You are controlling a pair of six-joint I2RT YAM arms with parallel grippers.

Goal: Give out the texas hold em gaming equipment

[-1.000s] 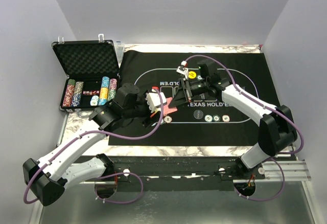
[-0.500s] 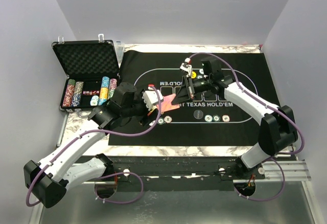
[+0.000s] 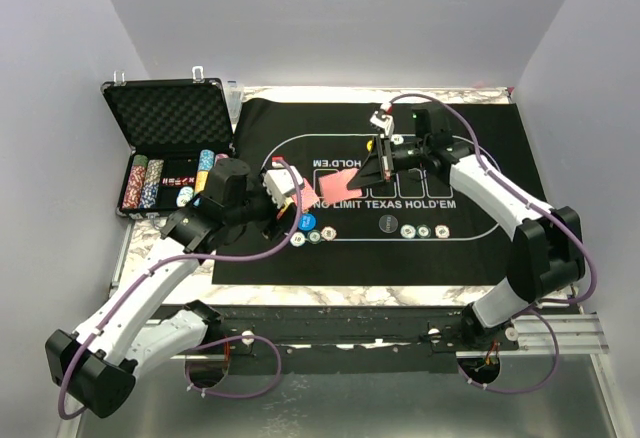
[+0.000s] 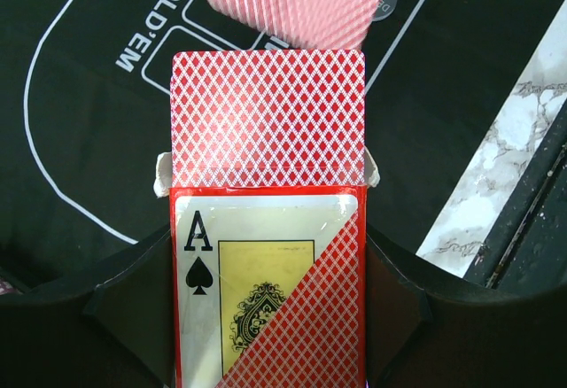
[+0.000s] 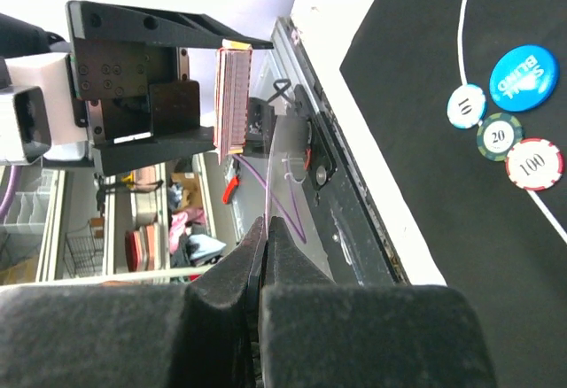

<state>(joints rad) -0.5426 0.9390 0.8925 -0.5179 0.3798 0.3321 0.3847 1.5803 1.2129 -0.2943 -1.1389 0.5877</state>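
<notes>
Open foam-lined case (image 3: 170, 118) beside black felt mat (image 3: 470, 253)

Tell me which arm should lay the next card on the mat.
Right. The right gripper is shut on a single red-backed card over the black mat. The left gripper only holds the card box, with more cards sticking out of it.

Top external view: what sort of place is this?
Probably a lab robot cell dressed as a poker table: plain enclosure walls, a left arm and right arm bolted to the table, a Texas Hold'em felt mat, an open chip case.
</notes>
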